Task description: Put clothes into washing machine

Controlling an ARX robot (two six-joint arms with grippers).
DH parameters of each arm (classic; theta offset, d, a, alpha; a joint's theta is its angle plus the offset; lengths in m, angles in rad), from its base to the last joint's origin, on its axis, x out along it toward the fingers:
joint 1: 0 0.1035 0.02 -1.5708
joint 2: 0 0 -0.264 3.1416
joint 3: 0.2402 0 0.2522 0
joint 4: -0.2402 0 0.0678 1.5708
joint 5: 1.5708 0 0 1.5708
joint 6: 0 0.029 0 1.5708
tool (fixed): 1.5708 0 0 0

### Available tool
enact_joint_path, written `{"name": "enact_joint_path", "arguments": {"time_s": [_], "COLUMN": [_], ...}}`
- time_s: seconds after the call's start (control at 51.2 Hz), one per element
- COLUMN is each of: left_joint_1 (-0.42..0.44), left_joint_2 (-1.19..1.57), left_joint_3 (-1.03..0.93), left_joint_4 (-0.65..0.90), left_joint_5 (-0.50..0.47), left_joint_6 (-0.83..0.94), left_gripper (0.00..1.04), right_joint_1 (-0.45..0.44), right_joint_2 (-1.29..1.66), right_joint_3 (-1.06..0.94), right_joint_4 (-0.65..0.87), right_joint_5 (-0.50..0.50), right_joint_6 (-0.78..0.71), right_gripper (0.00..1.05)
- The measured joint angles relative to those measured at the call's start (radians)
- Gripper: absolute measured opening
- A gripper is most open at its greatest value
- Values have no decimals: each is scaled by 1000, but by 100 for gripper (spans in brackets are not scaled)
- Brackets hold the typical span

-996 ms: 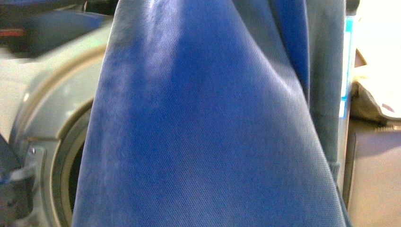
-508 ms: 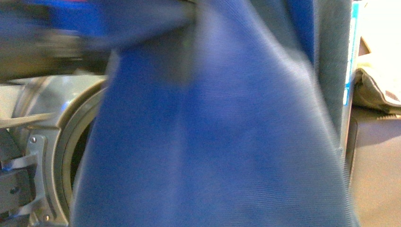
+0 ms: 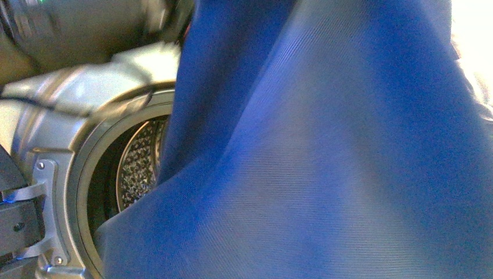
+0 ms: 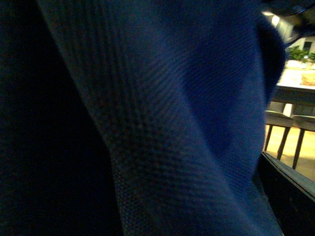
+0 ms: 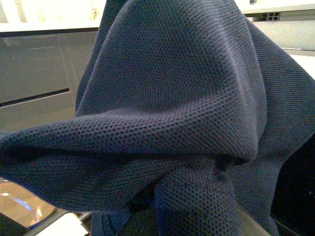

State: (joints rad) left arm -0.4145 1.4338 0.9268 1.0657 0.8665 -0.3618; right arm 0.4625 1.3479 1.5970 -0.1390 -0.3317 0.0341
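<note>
Mostly clothes (image 3: 325, 174) before washing machine (image 3: 77, 192).

Stools (image 4: 278, 119) stand at a lit counter (image 4: 294, 77) with a green plant (image 4: 297, 52).

Dark stools (image 4: 279, 119) stand on a warm-lit floor (image 4: 307, 164) beside a pale counter (image 4: 295, 78) bearing a green plant (image 4: 298, 52).

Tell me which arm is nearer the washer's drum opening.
Left, probably. A blurred grey arm segment sits just above the drum opening of the washing machine. The right arm is out of sight, with the clothes filling that side. Neither gripper shows.
</note>
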Motion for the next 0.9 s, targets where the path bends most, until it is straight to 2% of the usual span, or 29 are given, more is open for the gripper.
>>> {"name": "enact_joint_path", "arguments": {"time_s": [0.078,0.215,0.371,0.586,0.625,0.684,0.723,0.899], "left_joint_1": [-14,-43,-68,-87,-88,-90,-90,-68], "left_joint_2": [11,57,96,103,104,106,106,108], "left_joint_3": [14,69,120,127,127,127,127,127], "left_joint_4": [-59,-153,-159,-147,-143,-138,-135,-129], "left_joint_5": [-43,-179,-325,-471,-500,-568,-583,-638], "left_joint_6": [39,135,209,263,270,277,280,283], "left_gripper": [98,98,98,98,96,86,82,64], "right_joint_1": [0,0,0,0,0,0,0,0], "right_joint_2": [0,0,0,0,0,0,0,0], "right_joint_3": [0,0,0,0,0,0,0,0], "right_joint_4": [0,0,0,0,0,0,0,1], "right_joint_5": [0,1,5,4,5,5,4,4], "right_joint_6": [0,0,0,0,0,0,0,0], "right_gripper": [11,11,11,11,11,11,12,31]}}
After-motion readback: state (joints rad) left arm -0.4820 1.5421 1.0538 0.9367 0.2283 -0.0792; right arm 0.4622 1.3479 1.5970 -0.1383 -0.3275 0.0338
